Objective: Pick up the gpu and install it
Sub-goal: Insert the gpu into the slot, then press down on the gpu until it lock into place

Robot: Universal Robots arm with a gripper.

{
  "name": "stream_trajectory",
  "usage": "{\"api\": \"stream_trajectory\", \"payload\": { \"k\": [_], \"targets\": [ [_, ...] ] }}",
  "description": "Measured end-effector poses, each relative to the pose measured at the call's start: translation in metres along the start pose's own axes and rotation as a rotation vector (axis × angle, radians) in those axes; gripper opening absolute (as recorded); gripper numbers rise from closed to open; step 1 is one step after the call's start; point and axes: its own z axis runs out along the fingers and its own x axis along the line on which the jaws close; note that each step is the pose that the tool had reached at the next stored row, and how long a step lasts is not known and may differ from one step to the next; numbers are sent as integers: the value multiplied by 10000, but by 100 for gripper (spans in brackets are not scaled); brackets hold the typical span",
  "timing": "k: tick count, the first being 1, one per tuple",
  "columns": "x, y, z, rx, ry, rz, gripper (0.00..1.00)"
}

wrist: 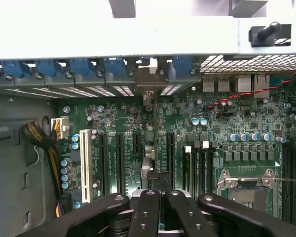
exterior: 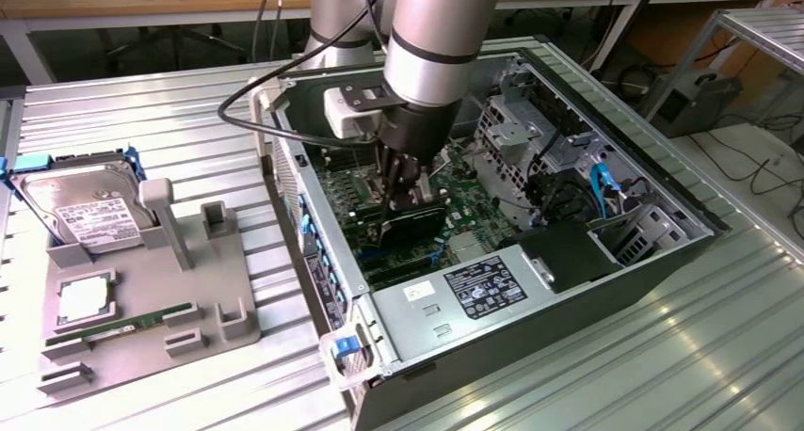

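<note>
Jaws shut on gpu (exterior: pixel 415 226) inside case (exterior: pixel 653 182); hard drive (exterior: pixel 86 210) outside.

Open computer case (exterior: pixel 653 182), hard drive (exterior: pixel 86 208), grey holder (exterior: pixel 151 323)

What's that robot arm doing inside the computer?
The arm has reached down into the open computer case. Its gripper is shut on the gpu, a black card, holding it upright right over the green motherboard. Outside, a hard drive sits on a gray holder.
</note>
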Motion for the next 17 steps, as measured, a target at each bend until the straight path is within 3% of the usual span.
{"api": "stream_trajectory", "payload": {
  "k": [3,10,16,17],
  "targets": [
    [1,19,60,1,6,-4,11],
    [39,43,75,5,-2,-13,11],
    [36,45,-227,3,1,-13,11],
    [36,45,-241,3,2,-13,11]
  ]
}}
